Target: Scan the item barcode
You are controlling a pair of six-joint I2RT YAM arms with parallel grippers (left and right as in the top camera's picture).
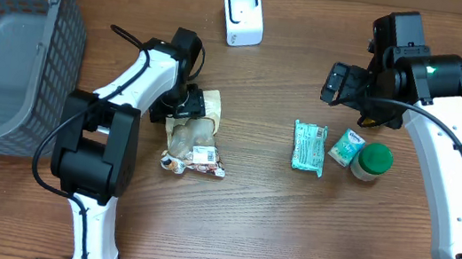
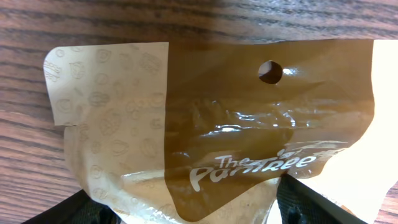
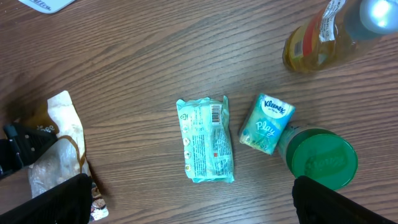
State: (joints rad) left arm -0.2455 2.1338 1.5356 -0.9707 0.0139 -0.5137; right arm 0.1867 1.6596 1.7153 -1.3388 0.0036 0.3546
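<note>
Closest to the lens, a tan snack bag [image 2: 205,124] with a round hang hole lies flat on the wooden table [image 2: 186,18]. The left end effector [image 2: 193,199] is down over the bag's far end. Its dark fingers [image 2: 68,211] stand apart, one at the bag's edge, the other over the bag itself. Whether they press on the film, I cannot tell; nothing is lifted.

From overhead, the bag sits left of centre, with a white barcode label [image 1: 204,155] on its near end. A white scanner [image 1: 243,15] stands well apart at the far edge, and a grey basket [image 1: 9,47] is at far left.

The right end effector [image 1: 337,83] hangs released, jaws spread wide, holding nothing. Below it lie a green packet [image 3: 205,140], just beside it a tissue pack [image 3: 266,124], and a green-lidded jar [image 3: 320,158] touching that pack.
</note>
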